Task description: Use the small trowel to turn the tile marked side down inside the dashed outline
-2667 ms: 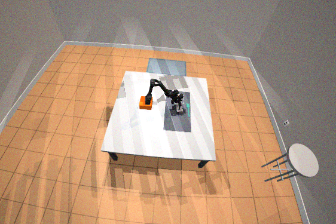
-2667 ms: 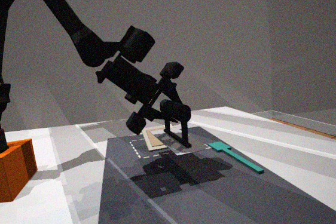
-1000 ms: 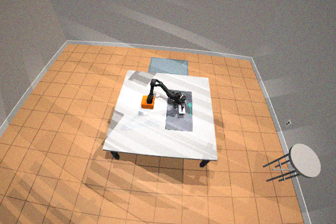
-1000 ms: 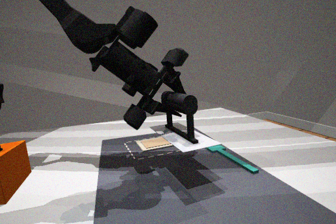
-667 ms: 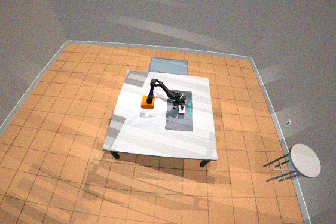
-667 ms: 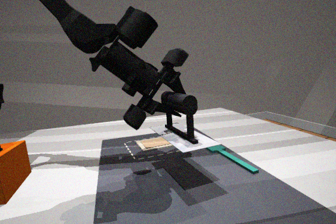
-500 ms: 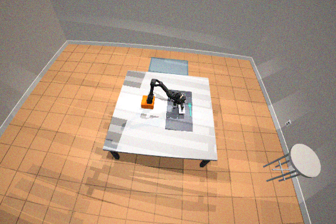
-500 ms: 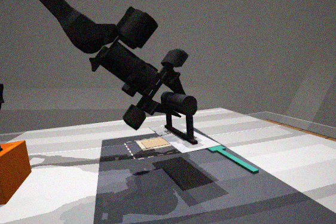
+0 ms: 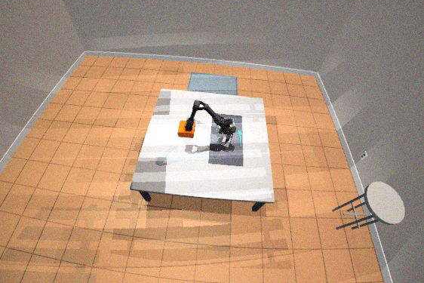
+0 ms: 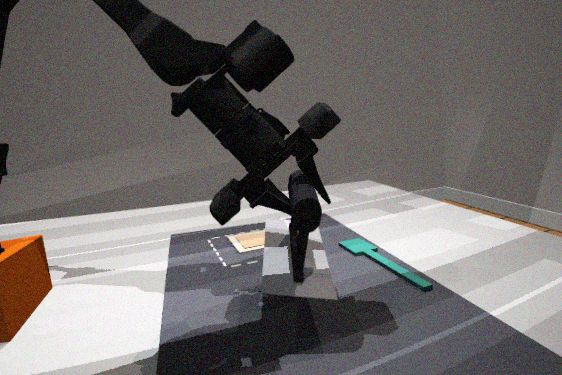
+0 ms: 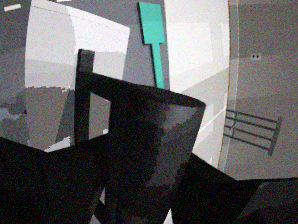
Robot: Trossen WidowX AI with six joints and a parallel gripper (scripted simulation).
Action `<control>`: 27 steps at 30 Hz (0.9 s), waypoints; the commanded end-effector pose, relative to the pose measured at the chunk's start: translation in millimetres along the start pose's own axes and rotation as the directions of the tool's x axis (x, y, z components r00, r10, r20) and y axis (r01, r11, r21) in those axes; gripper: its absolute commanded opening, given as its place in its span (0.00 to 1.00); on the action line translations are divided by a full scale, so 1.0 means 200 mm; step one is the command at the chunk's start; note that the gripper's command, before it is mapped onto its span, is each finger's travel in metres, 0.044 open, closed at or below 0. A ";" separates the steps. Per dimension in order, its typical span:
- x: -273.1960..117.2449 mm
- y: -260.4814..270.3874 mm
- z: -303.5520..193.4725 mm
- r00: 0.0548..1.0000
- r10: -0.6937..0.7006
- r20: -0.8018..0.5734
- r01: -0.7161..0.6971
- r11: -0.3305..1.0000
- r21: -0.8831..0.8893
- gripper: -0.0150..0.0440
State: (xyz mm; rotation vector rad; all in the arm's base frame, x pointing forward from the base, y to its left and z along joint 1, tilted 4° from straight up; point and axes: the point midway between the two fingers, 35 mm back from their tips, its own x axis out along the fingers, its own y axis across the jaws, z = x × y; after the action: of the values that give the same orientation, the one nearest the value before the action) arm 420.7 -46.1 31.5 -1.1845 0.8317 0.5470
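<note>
In the top view, the end effector point(image 9: 228, 129) point(image 10: 308, 205) point(image 11: 143, 140) is over the dark mat point(image 9: 226, 159) point(image 10: 200, 313) point(image 11: 132, 65) on the pale surface point(image 9: 211, 181) point(image 10: 450, 233) point(image 11: 195, 45). The tile cannot be made out here. A teal spatula point(image 9: 240, 134) point(image 10: 392, 265) point(image 11: 151, 24) lies near the mat's edge on the side away from the orange block point(image 9: 186, 133) point(image 10: 22, 285).

In the exterior view, the end effector is clamped on the black handle of what I take to be the small trowel point(image 10: 280, 258) point(image 11: 50, 40), its smooth, reflective blade tipped steeply above the mat. So picking up the tool looks done. The tile point(image 10: 252, 239) lies flat in or at the dashed outline point(image 10: 218, 254) point(image 11: 12, 8), tan face up with a cream rim. The blade hides part of it, so whether it sits wholly inside cannot be told. If the tan face is the marked one, the turn is still to be done; its marking is too unclear to be certain.

In the wrist view, the handle fills the middle, held between the fingers, with the blade beyond it. No tile shows there.

By my reading, what is left is to work the blade under the tile, flip it within the outline, lay the trowel down off the tile, let go and draw the arm clear.
</note>
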 end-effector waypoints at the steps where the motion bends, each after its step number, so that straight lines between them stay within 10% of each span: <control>1: 0.03 -0.02 -0.05 0.998 0.027 -0.063 -0.021 0.995 0.100 0.25; 27: 0.11 0.04 -0.39 0.812 0.303 -0.499 0.131 0.738 0.662 0.25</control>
State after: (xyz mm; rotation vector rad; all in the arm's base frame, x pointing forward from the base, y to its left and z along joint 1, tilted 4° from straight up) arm 407.6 -110.9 -3.2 -0.6418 1.4390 -0.0137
